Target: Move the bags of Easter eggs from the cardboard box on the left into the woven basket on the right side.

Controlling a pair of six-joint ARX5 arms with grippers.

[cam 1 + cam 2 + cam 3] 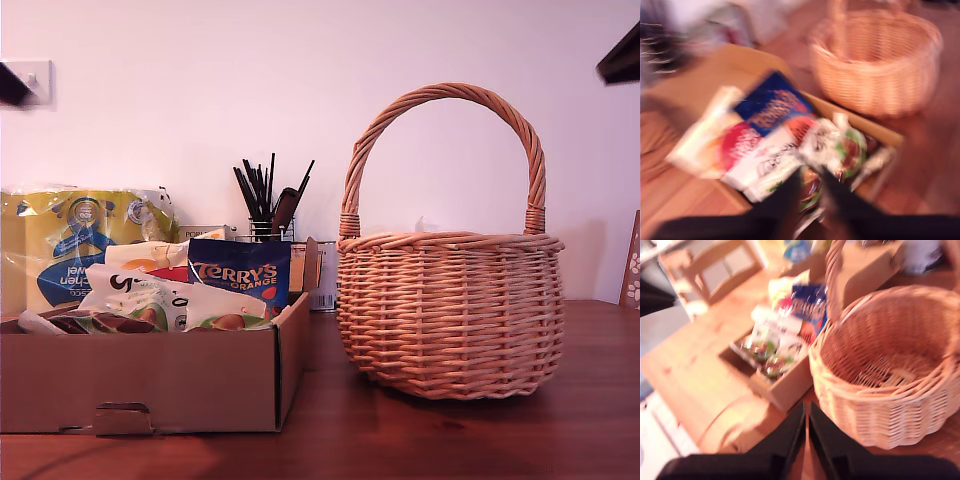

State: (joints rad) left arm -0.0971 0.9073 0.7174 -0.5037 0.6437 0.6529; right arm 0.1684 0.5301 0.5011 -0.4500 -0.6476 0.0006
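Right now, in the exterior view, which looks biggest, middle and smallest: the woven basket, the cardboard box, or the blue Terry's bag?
1. The woven basket, counting its tall handle.
2. The cardboard box. It is cut off at the exterior view's left edge, so its full size is unsure.
3. The blue Terry's bag, clearly the smallest.

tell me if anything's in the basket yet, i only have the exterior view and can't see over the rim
Observer: Nothing yet. The second wrist view looks down into the basket, and its bottom is bare weave.
Operator: where's the first hand
Observer: The first hand is above the box, over a white-and-green bag. Its jaws are apart and hold nothing, though that picture is blurred.
Operator: and the second
Observer: The second hand hangs over the table beside the basket, with its jaws together and empty.
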